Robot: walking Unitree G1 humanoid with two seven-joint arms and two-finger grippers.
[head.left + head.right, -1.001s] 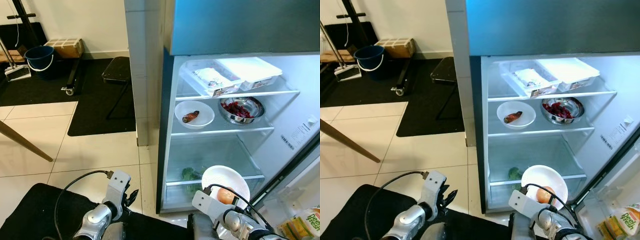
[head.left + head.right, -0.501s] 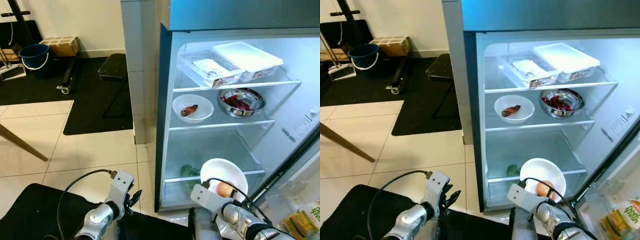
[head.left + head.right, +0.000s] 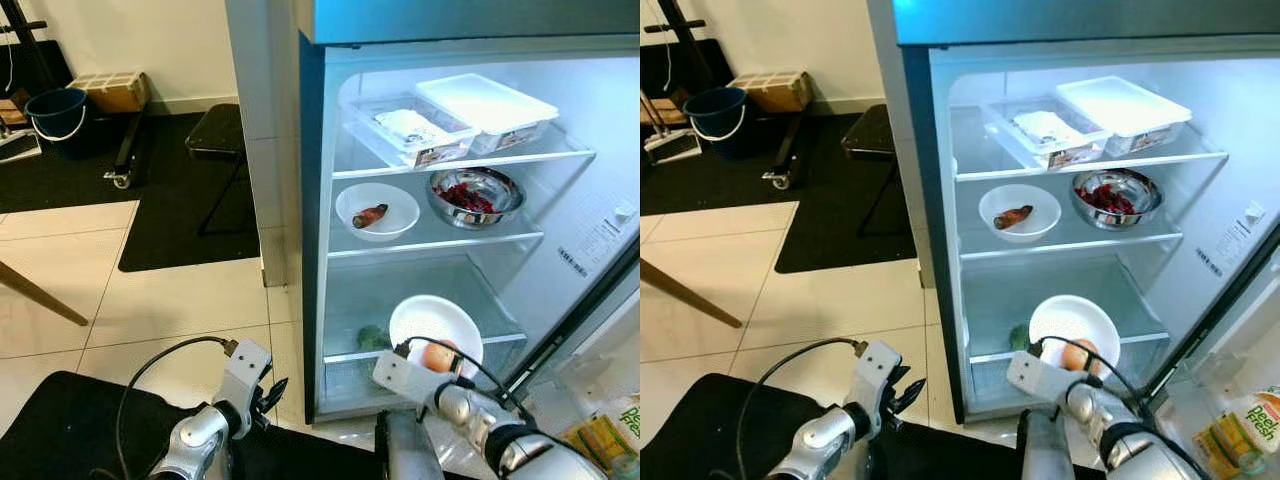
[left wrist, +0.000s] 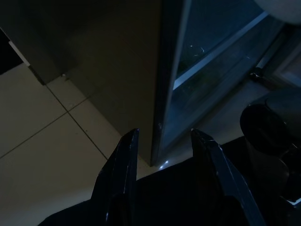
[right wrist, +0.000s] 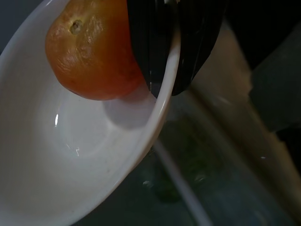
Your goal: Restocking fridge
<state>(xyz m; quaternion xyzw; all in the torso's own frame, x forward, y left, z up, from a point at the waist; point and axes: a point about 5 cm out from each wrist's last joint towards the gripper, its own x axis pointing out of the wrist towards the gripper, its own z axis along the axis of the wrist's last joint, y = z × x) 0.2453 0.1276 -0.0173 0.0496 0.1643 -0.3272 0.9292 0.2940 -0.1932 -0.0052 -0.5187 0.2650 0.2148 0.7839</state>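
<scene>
Jaws of the right gripper (image 5: 162,70) are pinching the rim of a white bowl (image 3: 433,325), one black finger inside and one outside. An orange fruit (image 5: 91,54) is lying in the bowl, touching the inner finger. The gripper is holding the bowl at the open fridge (image 3: 470,240), in front of its lowest glass shelf (image 3: 425,350), and something green (image 3: 372,338) is showing just beside the bowl, behind the glass. Above the bowl, on the middle shelf, a small white bowl with a reddish piece of food (image 3: 377,211) is standing beside a steel bowl of red food (image 3: 474,195). Higher still, two clear lidded boxes (image 3: 450,125) are resting on the top shelf.

Jaws of the left gripper (image 4: 162,141) are standing apart with nothing between them, low over the tiled floor (image 3: 190,310), near the fridge's lower corner. Further away, a blue bucket (image 3: 55,112) is standing on a black mat (image 3: 165,220).
</scene>
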